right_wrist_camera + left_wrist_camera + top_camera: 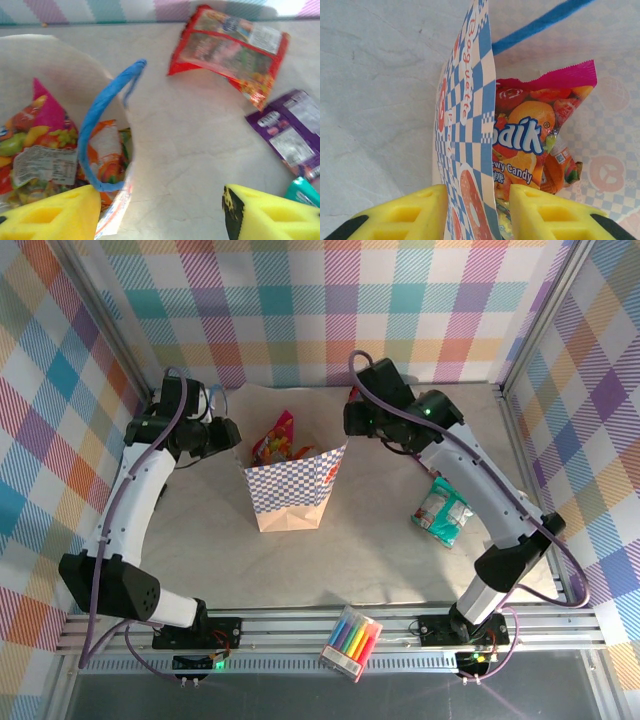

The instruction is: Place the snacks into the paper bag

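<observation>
Mid-task, filling in hand. Bag stands mid-table, mouth up. Candy pack and orange pack are already inside.

Left gripper straddles the bag rim on its left side, one finger outside and one inside. Cannot tell if it pinches the paper or only brackets it. Right gripper hangs just right of the bag mouth, jaws well apart, nothing between them.

Red pack and purple pack lie flat on the table, right of the bag and apart from each other. Teal pack lies further right and nearer. Markers sit on the near rail, not part of the job.

Next, my call: right arm does a pick, likely the red pack. That means going low, jaws across a crinkly edge, closing, lifting, then back over the mouth clear of the blue handle. Left's job is to hold the mouth open.

Hard to see: the bag bottom, so the count inside is unclear. In the top view the right arm covers the far-right table. The purple pack is cut by the frame edge. The right wrist view is blurred and its labels unreadable.
</observation>
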`<state>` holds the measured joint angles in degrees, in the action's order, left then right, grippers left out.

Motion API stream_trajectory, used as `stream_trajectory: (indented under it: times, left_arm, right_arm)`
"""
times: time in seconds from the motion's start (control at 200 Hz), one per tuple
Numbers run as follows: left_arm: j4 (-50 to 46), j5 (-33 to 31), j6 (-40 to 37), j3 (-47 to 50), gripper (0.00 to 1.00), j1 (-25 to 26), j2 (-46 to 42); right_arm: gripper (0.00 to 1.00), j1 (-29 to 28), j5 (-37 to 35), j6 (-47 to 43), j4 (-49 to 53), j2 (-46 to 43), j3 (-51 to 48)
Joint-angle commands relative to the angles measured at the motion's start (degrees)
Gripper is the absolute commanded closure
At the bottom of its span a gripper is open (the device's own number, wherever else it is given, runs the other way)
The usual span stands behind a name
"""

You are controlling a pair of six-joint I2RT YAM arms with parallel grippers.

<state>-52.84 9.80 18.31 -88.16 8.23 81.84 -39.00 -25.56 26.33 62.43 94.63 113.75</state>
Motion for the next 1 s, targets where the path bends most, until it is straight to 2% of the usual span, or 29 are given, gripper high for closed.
stream_trajectory:
  times: [0.0,0.27,0.5,0.64,0.785,0.995]
  left_arm:
    - [-1.21,-0.66,-1.68,-2.24,0.63,0.66,0.87]
    - [-0.79,0.98,-2.66,-3.47,0.68,0.56,1.47]
    - [0.63,2.33,-2.48,-2.03,0.70,0.57,0.77]
    - [0.41,2.49,-2.79,-1.79,0.71,0.62,1.45]
    - [1.05,2.59,-2.58,-0.93,0.71,0.56,1.06]
    - [1.25,2.59,-2.48,-0.71,0.71,0.59,0.42]
  right_arm:
    - [0.30,3.75,-3.40,2.85,5.41,-1.65,1.44]
    - [0.23,10.16,-1.08,7.97,5.61,-1.47,-2.33]
    - [0.09,16.35,0.76,14.13,6.87,-4.28,-10.61]
    - [0.08,22.50,6.46,20.44,7.51,-8.18,-18.98]
    - [0.07,25.36,8.93,21.61,3.64,-13.17,-27.24]
    - [0.05,28.90,10.96,22.74,4.79,-15.57,-33.91]
